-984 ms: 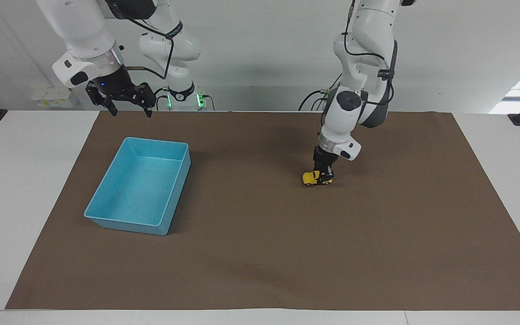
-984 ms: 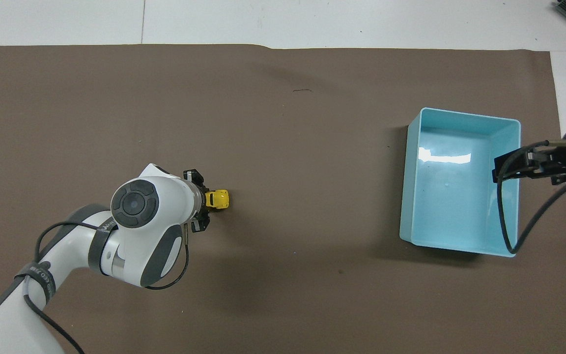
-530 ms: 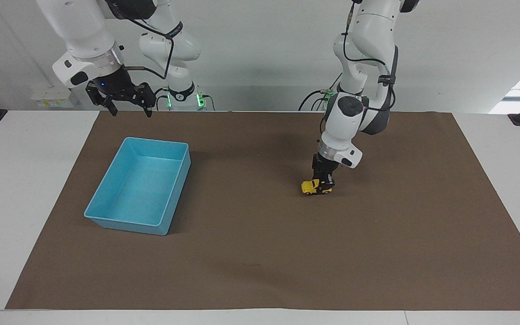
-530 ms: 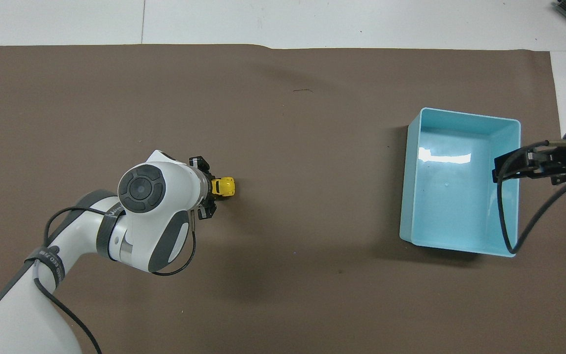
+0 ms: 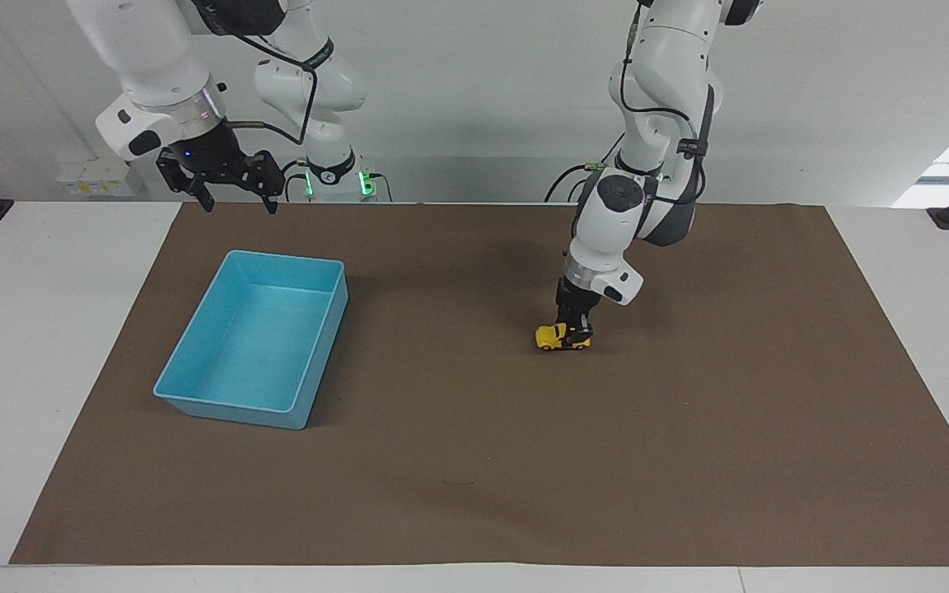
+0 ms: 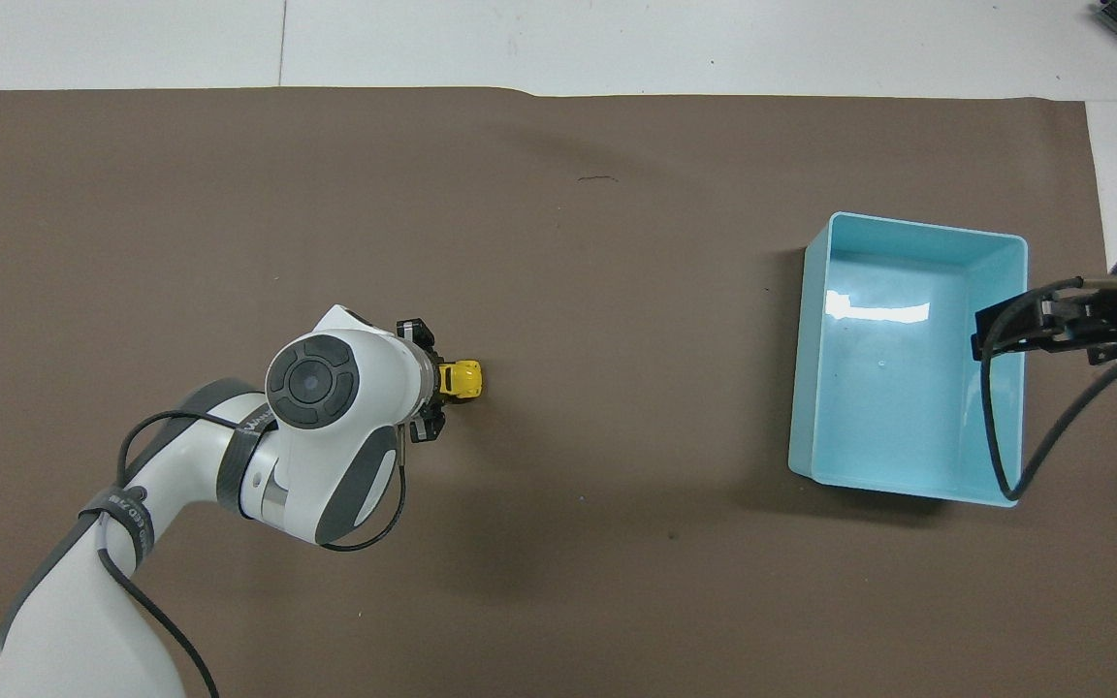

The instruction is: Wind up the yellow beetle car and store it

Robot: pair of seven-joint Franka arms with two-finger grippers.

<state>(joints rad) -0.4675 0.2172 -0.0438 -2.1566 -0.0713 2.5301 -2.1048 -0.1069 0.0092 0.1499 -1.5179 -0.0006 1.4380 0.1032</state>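
The right gripper (image 5: 231,198) hangs in the air over the edge of the blue tray (image 5: 194,346) farthest from the left gripper, at the right arm's end of the bench (image 5: 46,329). Its fingers (image 5: 205,200) are spread wide apart and hold nothing; this arm waits.

The tray sits on the brown mat (image 5: 474,461), and nothing shows inside it.

The left gripper (image 5: 573,328) is down at the mat, well apart from the tray toward the left arm's end of the bench and about level with the tray's middle. Its fingers are clenched on the rear part of the yellow car (image 5: 555,338), one on each flank. In the overhead view the car's rounded nose (image 6: 466,379) sticks out of the gripper (image 6: 430,380) toward the tray. The car sits low at the mat, and whether its wheels touch the mat I cannot tell.
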